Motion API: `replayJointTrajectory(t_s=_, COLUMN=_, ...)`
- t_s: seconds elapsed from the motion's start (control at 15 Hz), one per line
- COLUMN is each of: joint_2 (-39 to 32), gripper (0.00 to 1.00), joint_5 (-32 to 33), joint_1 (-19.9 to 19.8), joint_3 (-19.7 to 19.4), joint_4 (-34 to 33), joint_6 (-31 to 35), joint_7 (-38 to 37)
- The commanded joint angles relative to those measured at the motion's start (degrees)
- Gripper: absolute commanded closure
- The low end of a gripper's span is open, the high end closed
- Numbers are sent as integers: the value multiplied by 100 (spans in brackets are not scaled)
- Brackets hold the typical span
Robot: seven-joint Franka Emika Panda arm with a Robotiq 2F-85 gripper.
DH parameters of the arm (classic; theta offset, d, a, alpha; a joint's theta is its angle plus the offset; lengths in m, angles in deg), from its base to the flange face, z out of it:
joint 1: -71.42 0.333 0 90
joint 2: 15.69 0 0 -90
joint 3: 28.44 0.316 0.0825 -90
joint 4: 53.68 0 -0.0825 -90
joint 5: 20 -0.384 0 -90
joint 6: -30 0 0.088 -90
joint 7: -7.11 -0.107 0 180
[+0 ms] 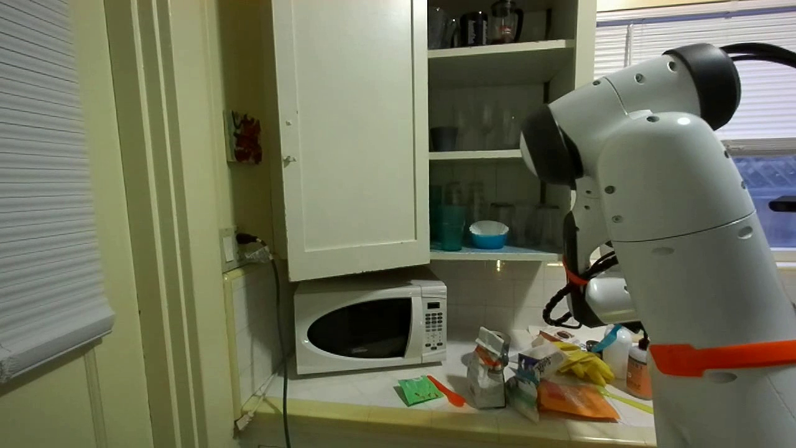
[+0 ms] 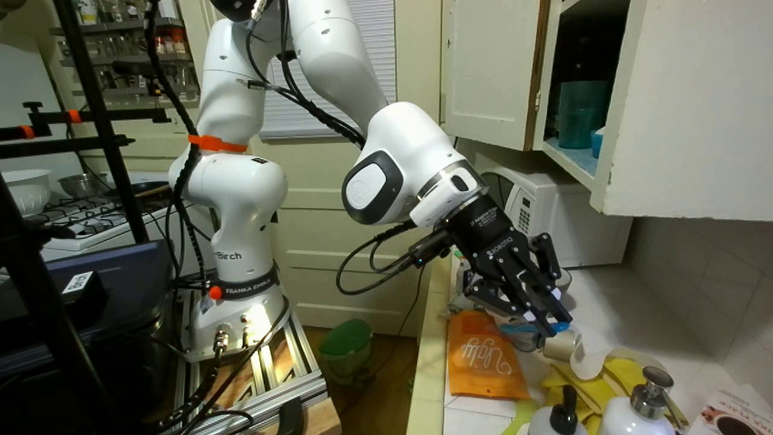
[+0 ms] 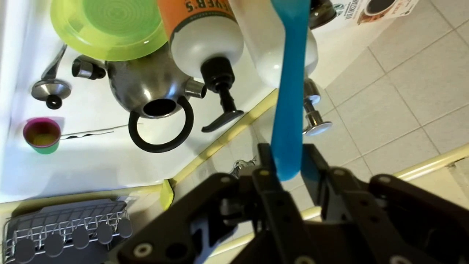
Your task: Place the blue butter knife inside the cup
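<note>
The pincer [image 3: 288, 148] is nearly closed, and the blue butter knife [image 3: 294, 73] is gripped between its jaws near the rounded end, higher than the orange pouch [image 2: 485, 362] and near it. The knife, apparently of smooth plastic, is judged light, stiff and somewhat slippery; this end is well chosen for holding, though some twisting may be expected. Beside the flat, soft-looking pouch, wrinkled yellow gloves [image 1: 584, 366] are seen.

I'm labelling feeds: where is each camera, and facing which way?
Exterior view: beside the jointed white arm in foreground, facing the boxy white microwave.
Exterior view: by the white tiled counter, facing the arm's base and black gripper.
Wrist view: behind the visible gripper fingers, looking past the slim blue knife toward the rounded steel kettle.
Both exterior views share the microwave.
</note>
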Motion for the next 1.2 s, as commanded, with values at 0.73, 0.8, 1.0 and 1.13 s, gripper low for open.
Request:
replayJointTrajectory(t_s=0.73, joint_2=-1188, gripper=94, joint_5=-2395, joint_1=1958, joint_3=694, joint_4=430, joint_6=2956, joint_7=1296)
replayJointTrajectory(t_s=0.8, joint_2=-1123, gripper=94, joint_5=-2721, joint_1=1992, joint_3=897, joint_4=448, joint_6=3170, joint_7=1591)
replayJointTrajectory(t_s=1.0, joint_2=-653, gripper=94, joint_5=-3424, joint_1=1912, joint_3=1550, joint_4=622, joint_6=3850, joint_7=2450)
replayJointTrajectory(t_s=1.13, joint_2=-533, gripper=94, joint_5=-3710, joint_1=1404, joint_3=2276, joint_4=388, joint_6=4179, joint_7=2810)
